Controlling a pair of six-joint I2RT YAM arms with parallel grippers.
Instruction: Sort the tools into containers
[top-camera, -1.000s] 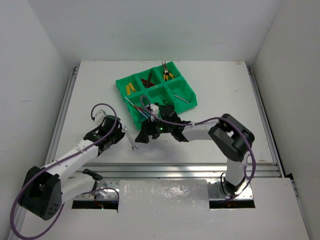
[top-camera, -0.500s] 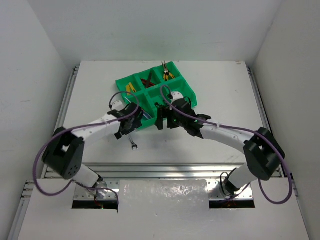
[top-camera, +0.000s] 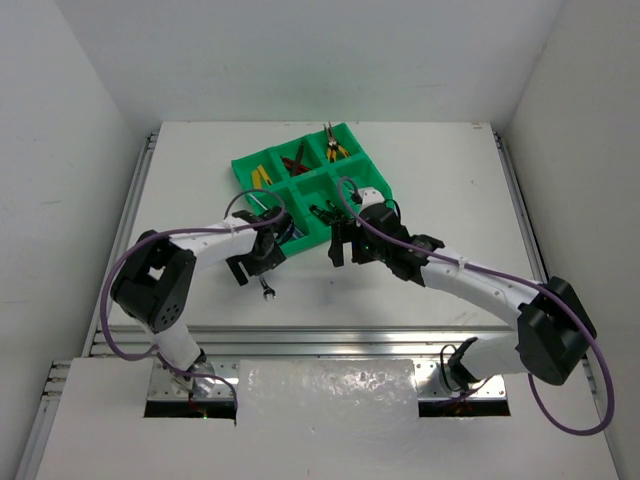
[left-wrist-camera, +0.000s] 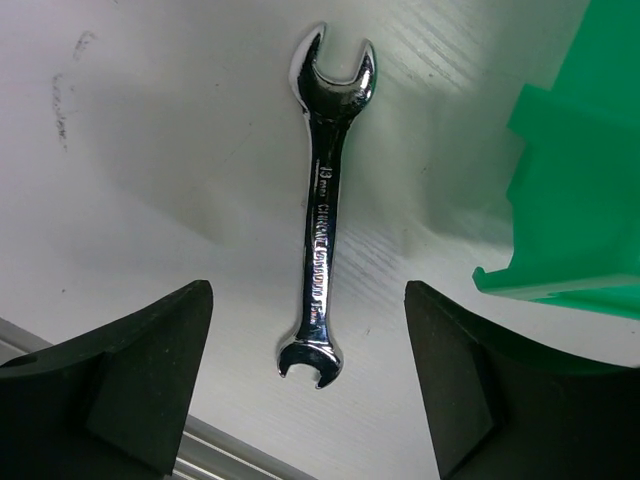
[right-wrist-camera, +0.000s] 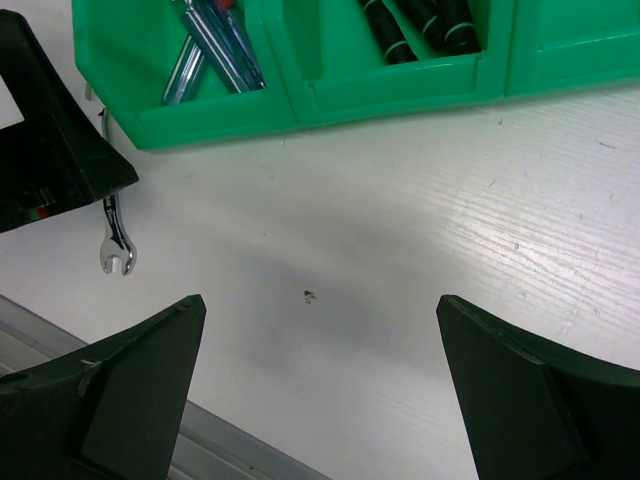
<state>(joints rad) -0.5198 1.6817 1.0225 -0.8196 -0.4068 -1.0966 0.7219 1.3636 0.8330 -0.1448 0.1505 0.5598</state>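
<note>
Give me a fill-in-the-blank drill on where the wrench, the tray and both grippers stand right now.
1. The silver wrench lies on the white ____, outside the tray.
2. The left gripper hangs above the wrench with its jaws ____.
3. The right gripper, near the tray's front wall, holds ____.
4. The screwdrivers lie inside the ____ tray.
Missing words: table; open; nothing; green.

Setting: we list a robotics lab test cell. Evidence: plain white enclosure walls (top-camera: 70, 130), white surface (top-camera: 450, 190) on aluminium rails (top-camera: 350, 336), cabled left arm (top-camera: 200, 238) and right arm (top-camera: 480, 285).
</note>
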